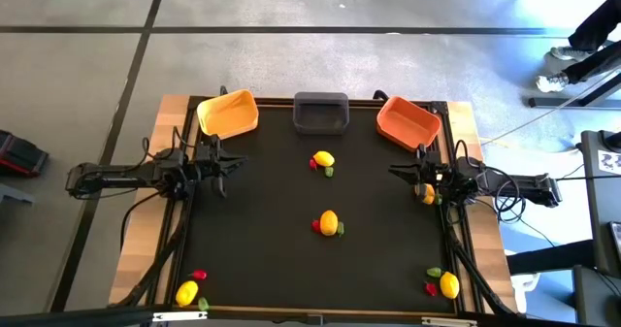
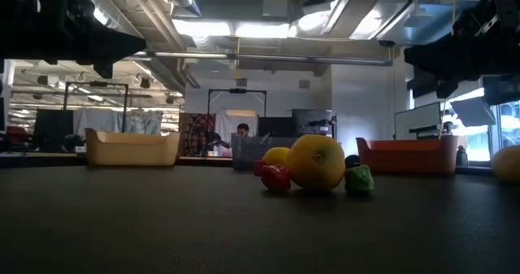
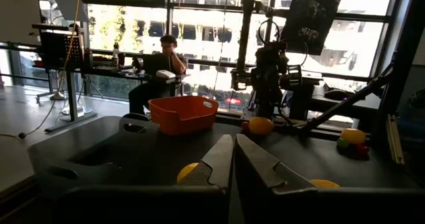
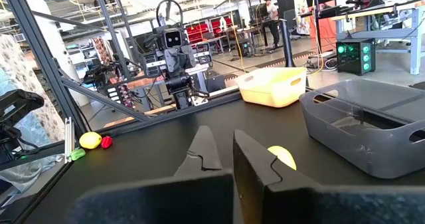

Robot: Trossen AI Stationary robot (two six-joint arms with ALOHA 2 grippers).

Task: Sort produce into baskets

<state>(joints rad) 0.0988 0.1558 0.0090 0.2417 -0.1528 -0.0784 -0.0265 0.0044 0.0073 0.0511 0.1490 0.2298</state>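
Nothing sorted: yellow bin point(image 1: 228, 114), grey bin point(image 1: 320, 113), orange bin point(image 1: 407, 122) empty; produce clusters point(image 1: 328, 224) lie scattered. Left gripper point(image 1: 221, 164) and right gripper point(image 1: 408, 172) slightly open, holding nothing.

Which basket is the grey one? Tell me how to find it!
Look at the far edge of the black table, where three baskets stand in a row. The dark grey basket is the middle one, between the yellow-orange basket and the orange basket. It is the only one that is not brightly coloured.

I see 3 baskets point(image 1: 320, 113) beyond both slightly open claws; lemon point(image 1: 328, 222) clusters lie between and behind them.
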